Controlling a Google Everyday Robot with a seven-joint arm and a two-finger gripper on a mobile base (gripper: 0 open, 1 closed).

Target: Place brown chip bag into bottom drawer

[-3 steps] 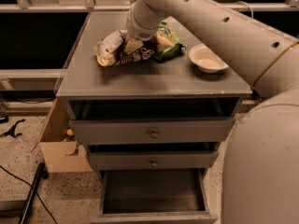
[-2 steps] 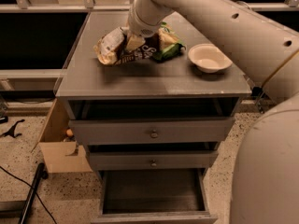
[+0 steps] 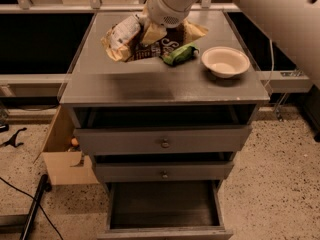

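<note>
Upward and toward the back of the tabletop [image 3: 150,86] is where the arm has drawn since the earlier views, and the brown chip bag [image 3: 145,39] has come with it; its white label panel sits higher than before and its far corner now spreads out behind the green snack bag [image 3: 180,54]; the bowl [image 3: 225,61] has not shifted. The pincer [image 3: 165,23] is at the end of the white wrist, pressed into the top of the bag, well to the picture's left of the bowl and farther back; it is clamped on the foil. The bag's lower edge hangs well clear of the tabletop.

My reading is that the pick-up is in hand: the bag is gathered and lifted, with the carry not yet begun. The next move calls for a clean lift above the green snack bag, which lies just beside the bowl and in the picture meets the brown bag's edge; then a swing out past the front edge and a long descent to the bottom drawer [image 3: 162,206], which stands open and bare far below the bowl, under the two knobbed drawers.

The tabletop is flat, grey and dull; beyond it are dark recesses; below and well left of the bowl are a cardboard box [image 3: 62,161], a speckled floor [image 3: 280,184] and a black cable [image 3: 35,206].
</note>
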